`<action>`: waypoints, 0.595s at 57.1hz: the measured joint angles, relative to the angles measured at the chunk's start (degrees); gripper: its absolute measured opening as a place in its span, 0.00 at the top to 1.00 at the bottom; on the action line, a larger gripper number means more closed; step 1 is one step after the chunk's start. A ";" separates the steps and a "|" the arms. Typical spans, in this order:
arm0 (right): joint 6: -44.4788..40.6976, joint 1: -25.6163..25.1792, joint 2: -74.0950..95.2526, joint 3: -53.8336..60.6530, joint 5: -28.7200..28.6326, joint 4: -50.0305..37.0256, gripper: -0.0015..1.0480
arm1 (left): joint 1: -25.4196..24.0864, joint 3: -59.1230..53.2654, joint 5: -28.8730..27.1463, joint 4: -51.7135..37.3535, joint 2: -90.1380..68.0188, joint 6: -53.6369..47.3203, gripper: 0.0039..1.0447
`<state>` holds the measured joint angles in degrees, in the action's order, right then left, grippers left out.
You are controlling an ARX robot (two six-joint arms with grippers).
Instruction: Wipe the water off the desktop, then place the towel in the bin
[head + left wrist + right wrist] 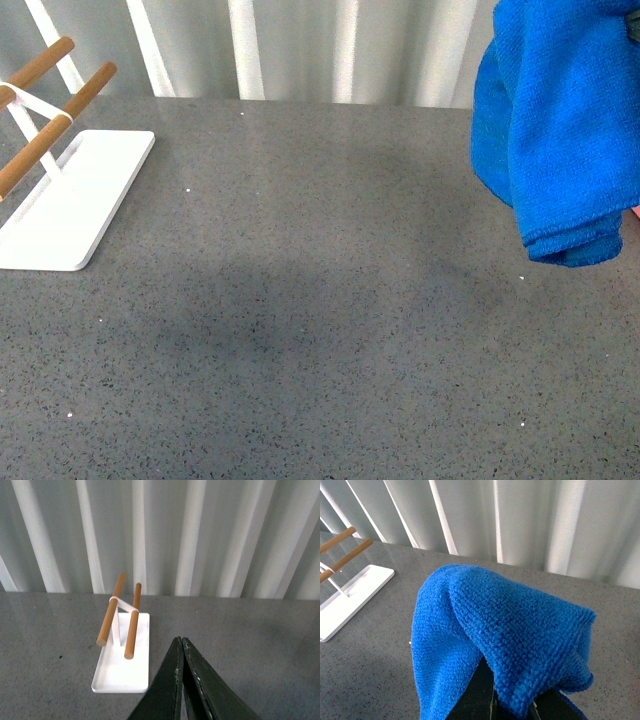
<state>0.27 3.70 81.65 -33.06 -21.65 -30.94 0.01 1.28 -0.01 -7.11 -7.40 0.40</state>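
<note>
Blue cloth: the bright blue terry towel (560, 130) hangs bunched in the air at the robot's right, clear of the surface, with its stitched hem lowest.
Grey surface: the dark grey speckled stone-like desktop (330, 380) fills the front view. A duller, darker patch lies near its middle; whether this is damp or shadow cannot be told.
Right arm: the right gripper (489, 680) is clenched on the towel (510, 625). The cloth drapes over its dark fingers (479, 697) and hides their tips.
Left arm: the left gripper (181, 641) holds nothing, its two dark fingers (170, 680) pressed together along their length. It is raised above the desktop (260, 640).
Rack: the white rectangular rack base (85, 195) rests flat on the desktop at the far left, well apart from the towel. It carries two brown wooden rods (70, 100) on a white upright, side by side and clear of the base (122, 672).
Backdrop: the white ribbed wall (200, 535) rises behind the far edge of the desktop.
</note>
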 joint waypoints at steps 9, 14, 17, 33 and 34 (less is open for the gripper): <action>0.09 1.07 2.47 -1.86 5.29 3.96 0.97 | 0.00 0.00 0.02 6.80 7.19 0.00 0.97; 0.44 1.95 4.44 -2.95 7.98 5.79 0.97 | 0.00 0.00 0.00 7.02 7.15 0.02 0.97; 0.94 2.49 6.12 -3.96 9.66 7.19 0.97 | 0.00 0.00 0.02 7.04 7.17 0.00 0.97; 0.92 4.20 17.64 -9.53 17.73 15.78 0.97 | 0.00 0.00 0.02 7.08 7.17 0.02 0.54; 0.02 4.17 18.78 -9.53 18.53 15.80 0.97 | 0.00 0.00 0.00 7.08 7.17 0.02 0.51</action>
<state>0.30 7.88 100.42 -42.59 -3.11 -15.14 0.01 1.28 -0.01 -0.03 -0.23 0.43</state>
